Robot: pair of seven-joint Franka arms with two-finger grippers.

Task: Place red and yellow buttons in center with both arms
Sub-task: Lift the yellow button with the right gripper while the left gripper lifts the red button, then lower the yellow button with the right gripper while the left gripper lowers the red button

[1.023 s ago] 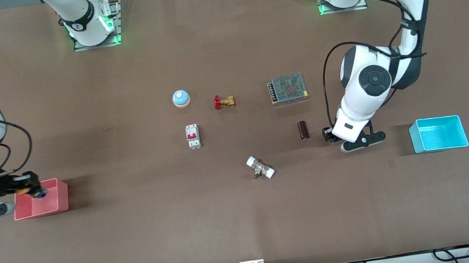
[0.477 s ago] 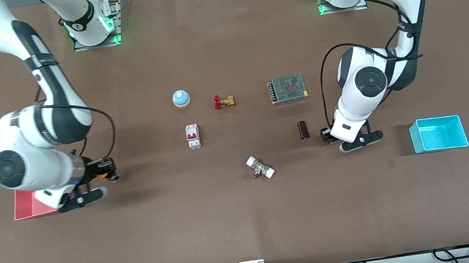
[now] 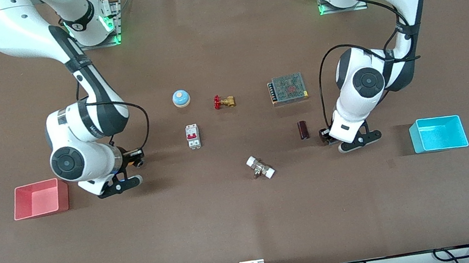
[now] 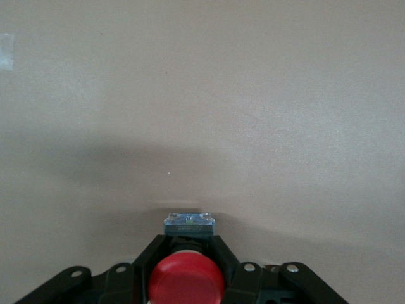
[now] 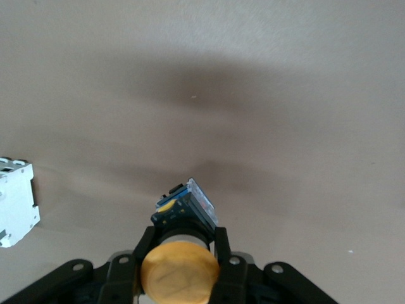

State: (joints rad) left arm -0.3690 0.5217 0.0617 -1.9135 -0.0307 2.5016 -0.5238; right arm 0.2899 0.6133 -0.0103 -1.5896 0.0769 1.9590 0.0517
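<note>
My left gripper (image 3: 324, 134) is shut on the red button (image 4: 185, 278); the red cap and black body sit between its fingers (image 4: 144, 259). It hangs low over bare brown tabletop beside a dark cylinder (image 3: 304, 130). My right gripper (image 3: 138, 160) is shut on the yellow button (image 5: 180, 275), whose blue-edged base points at the table. It is over bare tabletop between the pink bin (image 3: 21, 207) and a white breaker (image 3: 193, 136). In the front view both buttons are mostly hidden by the hands.
A blue-and-white bell (image 3: 181, 98), a brass valve (image 3: 224, 102), a metal power supply (image 3: 288, 88) and a white-ended fitting (image 3: 260, 167) lie around the middle. The breaker also shows in the right wrist view (image 5: 16, 199). A cyan bin (image 3: 439, 144) stands at the left arm's end.
My right arm has swung from over the pink bin toward the middle of the table, carrying the yellow button. My left gripper has edged slightly toward the dark cylinder with the red button.
</note>
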